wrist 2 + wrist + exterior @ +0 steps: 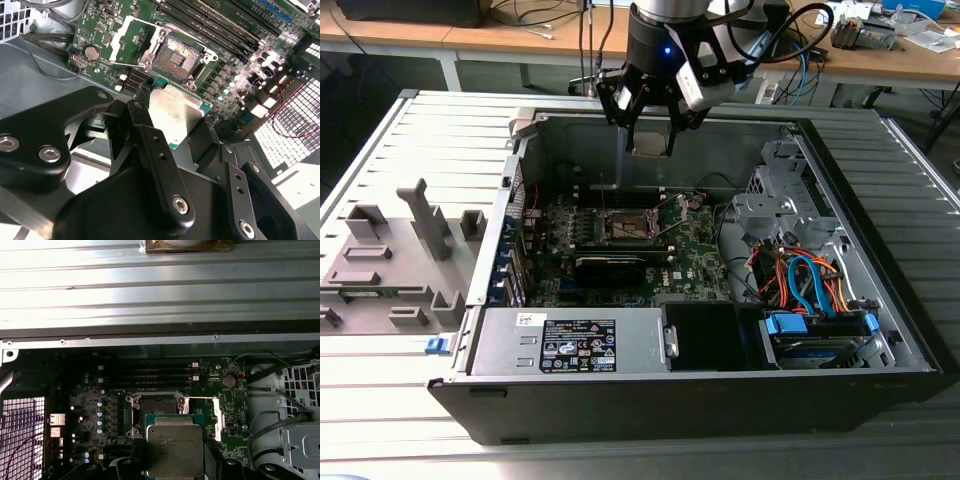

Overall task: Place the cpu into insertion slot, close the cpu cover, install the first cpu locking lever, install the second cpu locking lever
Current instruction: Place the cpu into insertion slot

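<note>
Ribbed grey bench (380,400) carrying open computer case (720,400); wooden desks (520,40) running behind. Grey fixture blocks (420,225) sitting on bench at exterior view's left. Case walls ringing green board (695,255); open air above board centre. Tool (652,138) hanging over board, fingers (155,150) clamping cpu (175,450) by opposite edges: silvery-grey top, green rim, hovering near insertion slot (155,407), not touching. Slot lying bare, dark-centred. Beside it, cpu cover (216,417) swung open; possibly lying flat, angle unclear.
</note>
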You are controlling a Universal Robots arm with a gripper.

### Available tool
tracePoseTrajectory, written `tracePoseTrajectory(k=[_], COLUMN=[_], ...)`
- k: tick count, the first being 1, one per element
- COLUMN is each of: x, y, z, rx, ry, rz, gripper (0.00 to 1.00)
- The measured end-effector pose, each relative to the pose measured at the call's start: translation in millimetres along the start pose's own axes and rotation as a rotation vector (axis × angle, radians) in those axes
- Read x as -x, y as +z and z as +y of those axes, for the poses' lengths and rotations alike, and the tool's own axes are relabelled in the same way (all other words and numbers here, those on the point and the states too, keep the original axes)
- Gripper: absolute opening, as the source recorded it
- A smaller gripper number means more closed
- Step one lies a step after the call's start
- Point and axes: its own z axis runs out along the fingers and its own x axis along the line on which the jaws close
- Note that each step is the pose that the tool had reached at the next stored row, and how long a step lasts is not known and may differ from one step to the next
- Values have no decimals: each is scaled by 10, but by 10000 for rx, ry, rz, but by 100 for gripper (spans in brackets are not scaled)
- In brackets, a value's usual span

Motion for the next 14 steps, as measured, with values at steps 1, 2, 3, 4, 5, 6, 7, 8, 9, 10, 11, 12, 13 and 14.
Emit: tracePoseTrajectory(k=[1,2,3,4,5,6,7,8,9,10,11,12,13,14], x=[0,0,0,0,1,1,1,1,1,1,1,1,1,1], y=[1,3,4,6,9,11,13,15,18,20,22,24,25,29], z=[-2,-3,-4,-4,-7,-9,-12,-15,-19,-22,-25,-27,-28,-30], rx=[0,1,0,0,1,2,1,2,2,1,1,0,-2,-2], ry=[0,0,0,0,0,-1,-1,0,-1,0,-1,0,1,0], rz=[0,-1,0,0,-1,-1,-1,-1,-1,0,0,0,0,1], gripper=[55,55,55,55,55,55,55,55,55,55,55,55,55,55])
